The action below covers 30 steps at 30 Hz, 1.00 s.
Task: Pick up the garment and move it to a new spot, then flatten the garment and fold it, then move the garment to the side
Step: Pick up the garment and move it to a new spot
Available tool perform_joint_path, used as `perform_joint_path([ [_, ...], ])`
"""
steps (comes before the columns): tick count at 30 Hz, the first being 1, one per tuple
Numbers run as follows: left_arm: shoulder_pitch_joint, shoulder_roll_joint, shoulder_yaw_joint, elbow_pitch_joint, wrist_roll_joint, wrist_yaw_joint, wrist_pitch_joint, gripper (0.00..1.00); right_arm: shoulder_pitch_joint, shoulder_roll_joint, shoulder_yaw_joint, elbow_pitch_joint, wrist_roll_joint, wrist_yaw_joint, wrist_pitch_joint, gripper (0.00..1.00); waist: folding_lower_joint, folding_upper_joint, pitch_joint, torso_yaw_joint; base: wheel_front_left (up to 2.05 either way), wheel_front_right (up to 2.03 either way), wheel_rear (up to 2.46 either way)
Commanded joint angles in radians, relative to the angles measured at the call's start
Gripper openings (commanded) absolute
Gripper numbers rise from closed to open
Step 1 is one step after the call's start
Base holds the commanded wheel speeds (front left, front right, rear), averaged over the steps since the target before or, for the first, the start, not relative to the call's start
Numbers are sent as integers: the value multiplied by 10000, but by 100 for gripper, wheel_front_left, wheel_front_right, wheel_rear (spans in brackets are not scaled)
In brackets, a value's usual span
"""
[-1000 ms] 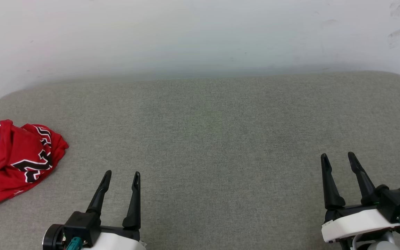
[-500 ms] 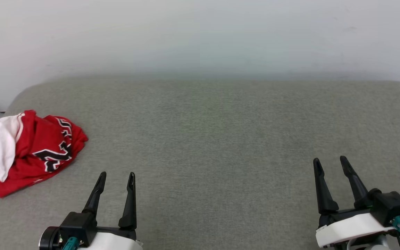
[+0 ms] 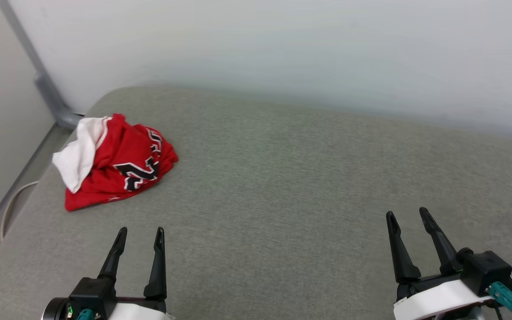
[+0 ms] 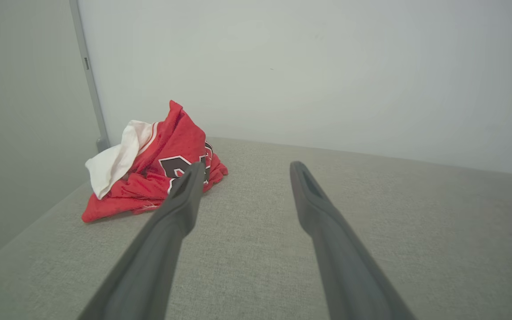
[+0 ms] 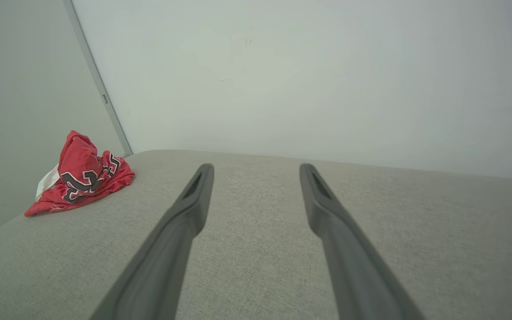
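The garment (image 3: pixel 118 164) lies crumpled in a heap at the far left corner of the grey fabric surface (image 3: pixel 282 178): red cloth, a white sleeve on its left, black white-edged lettering on top. My left gripper (image 3: pixel 141 232) hovers open and empty below it, a short way nearer me. In the left wrist view the garment (image 4: pixel 149 169) sits ahead and left of the left gripper (image 4: pixel 248 165). My right gripper (image 3: pixel 407 215) stands open and empty at the lower right. The right wrist view shows the garment (image 5: pixel 80 180) far left of the right gripper (image 5: pixel 256 166).
A pale wall (image 3: pixel 282 49) runs behind the grey surface. A grey metal post (image 3: pixel 42 82) stands in the corner just behind the garment. A thin cable (image 3: pixel 9 206) loops along the surface's left edge, beside a side wall.
The head camera has turned left, so the garment sits further right and higher in view, with the corner post and side wall now showing. Both grippers stay open.
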Motion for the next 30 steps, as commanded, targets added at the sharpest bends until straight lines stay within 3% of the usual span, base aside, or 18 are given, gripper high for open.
perform_joint_path([
  [1,80,-19,41,-1,54,-66,-27,100,127,9,31,-14,48,-10,-25,100,0,0,-88,487,0,0,0],
  [17,315,-17,42,21,259,-201,-28,100,309,8,264,17,231,-10,-25,100,0,0,-246,2014,0,0,0],
  [30,294,-18,193,28,161,-165,-28,100,189,9,361,-23,27,-10,-25,100,0,0,20,1890,0,0,0],
])
